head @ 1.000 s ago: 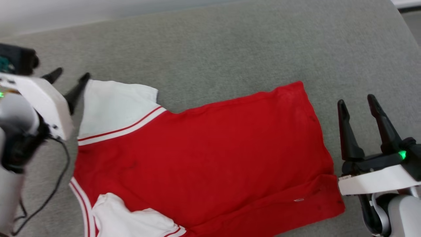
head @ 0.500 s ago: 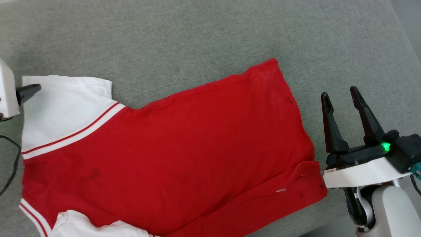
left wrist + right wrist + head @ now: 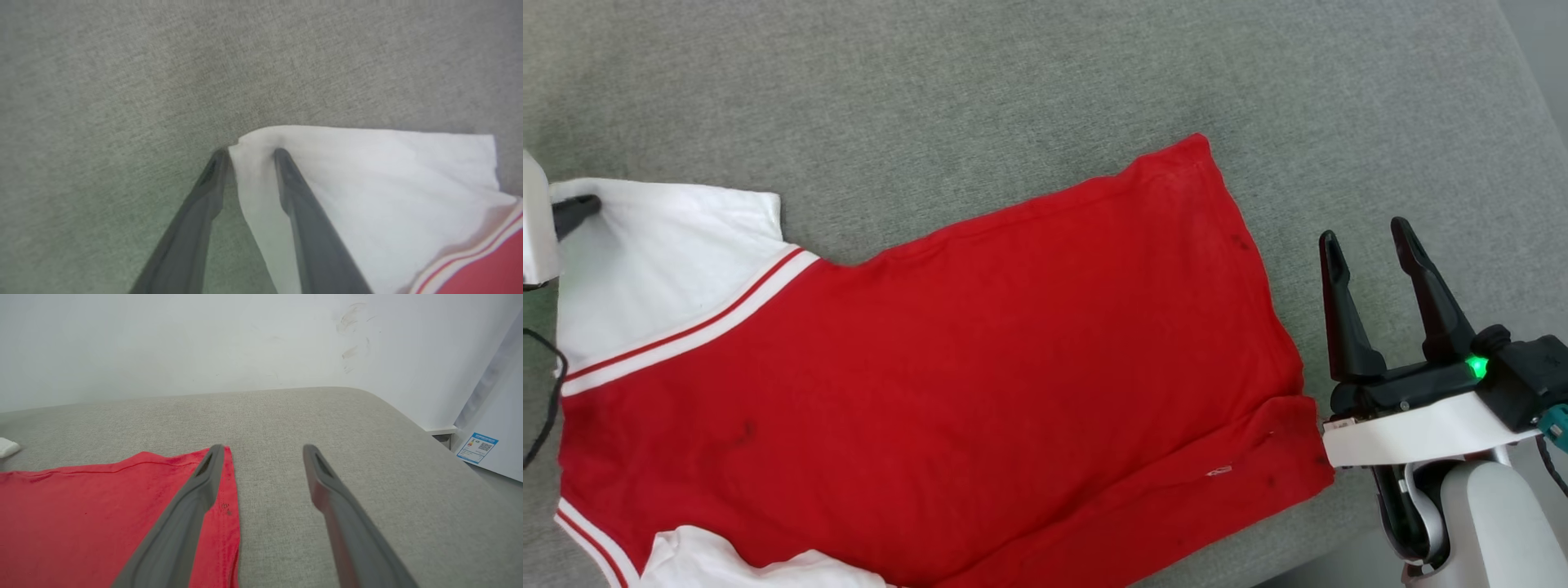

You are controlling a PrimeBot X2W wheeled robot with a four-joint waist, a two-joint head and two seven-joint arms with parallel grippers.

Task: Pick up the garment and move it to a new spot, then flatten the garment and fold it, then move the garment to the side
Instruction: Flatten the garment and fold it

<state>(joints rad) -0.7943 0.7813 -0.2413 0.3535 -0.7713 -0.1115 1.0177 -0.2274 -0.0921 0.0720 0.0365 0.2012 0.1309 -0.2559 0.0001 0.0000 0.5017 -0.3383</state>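
The garment (image 3: 947, 351) lies spread on the grey cushion, plain red side up, with white striped sleeves at the left. My left gripper (image 3: 250, 152) straddles the far corner of the upper white sleeve (image 3: 367, 183): one finger is on the cloth, the other just off its edge, and a gap still shows between them. In the head view one dark finger (image 3: 574, 212) of it rests on that corner. My right gripper (image 3: 1365, 230) stands open beside the garment's hem at the right, touching nothing. In the right wrist view the right gripper (image 3: 263, 448) has its left finger over the red hem (image 3: 102, 506).
The grey upholstered surface (image 3: 1013, 98) stretches far beyond the shirt and drops off at its rounded right edge (image 3: 429, 441). A black cable (image 3: 547, 392) hangs at the left. A pale wall and a white panel with a blue label (image 3: 478, 447) stand behind.
The head camera has swung, shifting the whole picture left. My left gripper has come onto the sleeve's corner and its jaws have narrowed. The right gripper keeps its place by the hem.
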